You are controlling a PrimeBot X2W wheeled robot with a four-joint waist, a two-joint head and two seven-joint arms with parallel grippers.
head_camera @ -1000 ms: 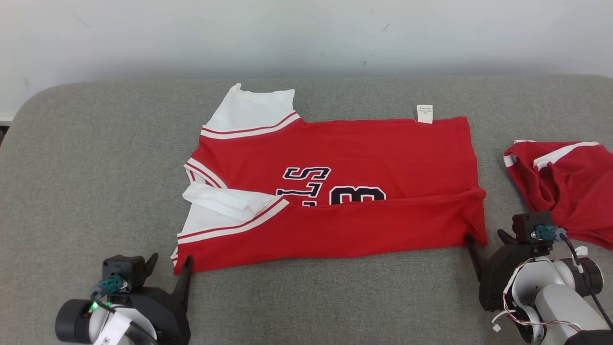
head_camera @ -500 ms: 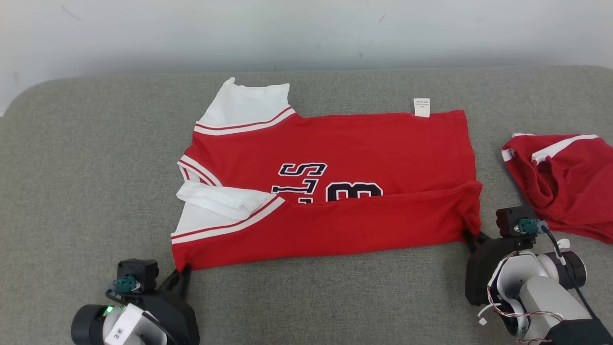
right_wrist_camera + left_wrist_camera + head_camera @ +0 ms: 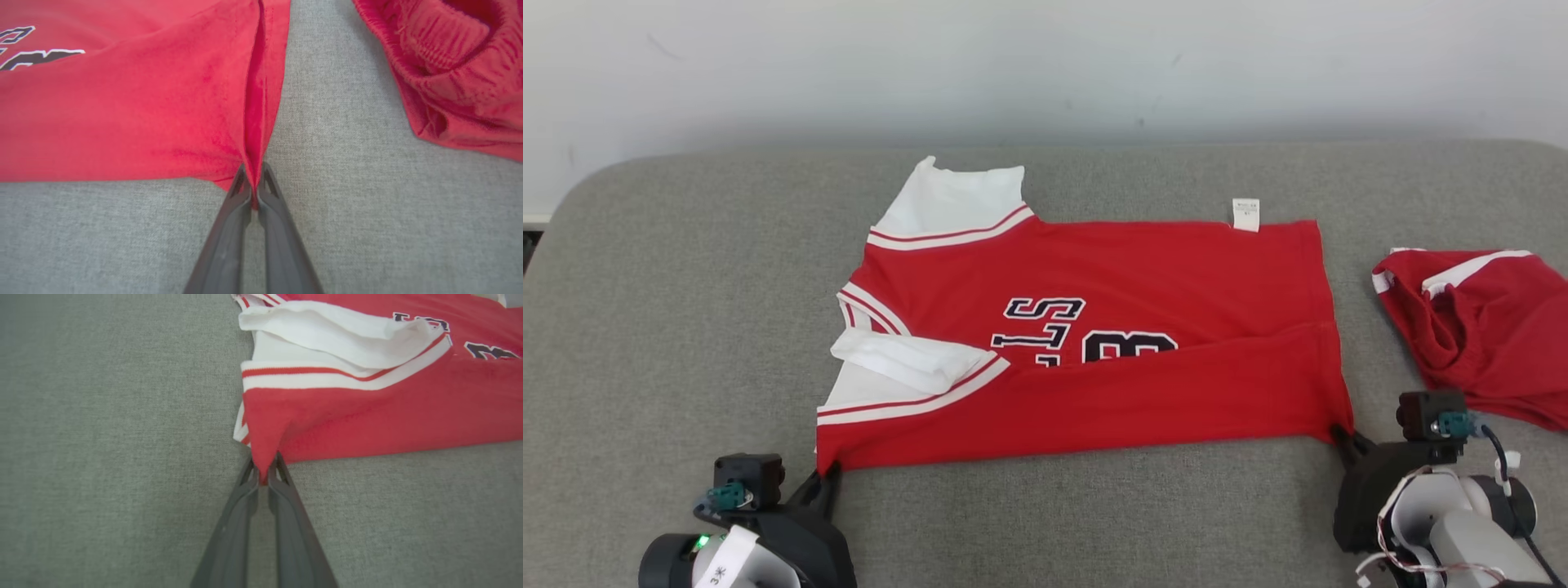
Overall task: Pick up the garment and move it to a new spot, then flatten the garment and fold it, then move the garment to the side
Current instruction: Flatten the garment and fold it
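Jersey [image 3: 1094,327] lies mid-frame in head view on the grey surface [image 3: 686,327], collar end toward frame left, hem toward frame right. Its lower long edge is folded up over the body, covering the bottom of the black lettering. 1 white sleeve [image 3: 907,363] is bunched on top at centre left, the other [image 3: 952,200] lies flat at upper centre. White tag [image 3: 1245,214] sticks out of the top edge.

Left gripper [image 3: 827,478], lower left: fingers closed, pinching the jersey's lower-left corner. Left wrist view shows red cloth between the tips.

Right gripper [image 3: 1339,437], lower right: closed, pinching the lower-right corner at the hem fold.

Red shorts [image 3: 1478,327] are crumpled at frame right, near the right gripper and apart from the jersey, with a strip of grey between them. White wall [image 3: 1045,65] runs across the top.
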